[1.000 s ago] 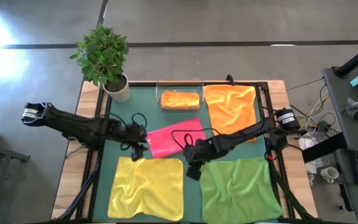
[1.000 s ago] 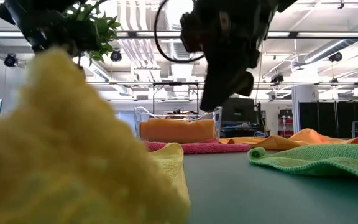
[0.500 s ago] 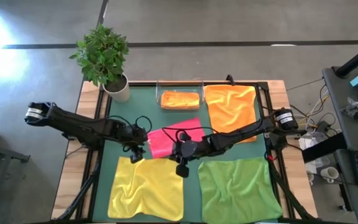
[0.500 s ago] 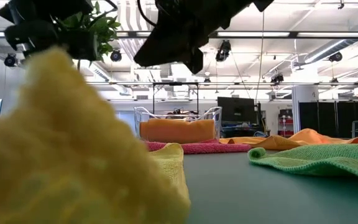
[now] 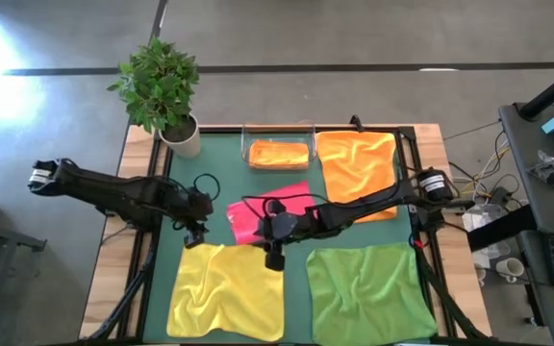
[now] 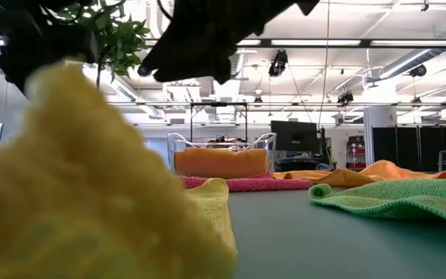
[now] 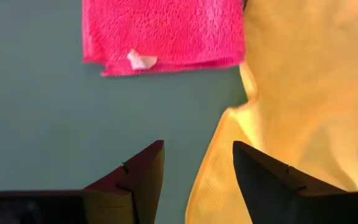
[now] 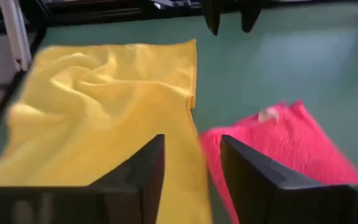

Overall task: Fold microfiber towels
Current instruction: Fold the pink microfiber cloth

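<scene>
Pink microfiber cloth, already doubled into a small rectangle (image 5: 269,212), is seen lying near the middle of the dark green counter mat (image 5: 296,274), its long axis running roughly from the counter's left side toward its right, tilted slightly. A clear plastic tray (image 5: 278,154) holding a folded orange towel (image 5: 277,153) is set at the far edge, with a flat orange towel (image 5: 357,171) spread beside it toward the far right corner. A crumpled yellow square towel (image 5: 227,291) is spread at the near left corner and a green square towel (image 5: 370,294) at the near right corner. A potted plant (image 5: 164,93) is placed at the far left corner.

The right tool (image 5: 275,252) is held over the mat between the pink rectangle and the yellow towel, with its fingers released and nothing between them, as the right wrist view confirms. The left tool (image 5: 195,231) is held just above the yellow towel's far left corner, likewise spread open and empty; in the left wrist view that towel's edge is seen directly past the fingers (image 7: 263,177).

The yellow towel is judged the next piece to be folded. Its far edge lies immediately nearward of both tools, the left tool being nearer the far left corner and the right tool nearer the far right one.
</scene>
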{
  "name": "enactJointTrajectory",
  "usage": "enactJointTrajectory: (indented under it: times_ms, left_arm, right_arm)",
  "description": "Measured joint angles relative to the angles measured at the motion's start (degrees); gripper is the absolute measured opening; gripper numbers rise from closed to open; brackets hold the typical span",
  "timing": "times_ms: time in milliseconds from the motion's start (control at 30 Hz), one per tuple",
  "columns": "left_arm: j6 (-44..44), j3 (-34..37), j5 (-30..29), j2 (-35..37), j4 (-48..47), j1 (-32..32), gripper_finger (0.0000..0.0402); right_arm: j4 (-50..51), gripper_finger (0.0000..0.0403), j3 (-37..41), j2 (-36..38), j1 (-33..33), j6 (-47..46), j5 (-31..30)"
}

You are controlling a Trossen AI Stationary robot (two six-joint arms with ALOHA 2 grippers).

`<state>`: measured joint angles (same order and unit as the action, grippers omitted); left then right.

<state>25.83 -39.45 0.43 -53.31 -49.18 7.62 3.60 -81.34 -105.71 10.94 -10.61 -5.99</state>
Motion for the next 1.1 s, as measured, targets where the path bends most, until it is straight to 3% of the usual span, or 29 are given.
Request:
enactJointTrajectory:
  times_ms: [167,433,1100]
  left_arm:
    - [-0.71,0.40,-1.15,3.45,-0.88,0.00,0.0176]
    - [0.71,0.43,-1.30,5.74,-1.21,0.00,0.0176]
    - [0.74,1.81,-1.35,3.46,-1.31,0.00,0.0176]
  right_arm:
    - [0.62,0.0170,-4.03,-5.19,0.00,7.50,-0.14]
    - [1.79,0.0166,-12.30,-13.37,-0.77,12.81,-0.12]
    - [29.32,0.0150,-37.85,-31.09,-3.39,12.13,-0.18]
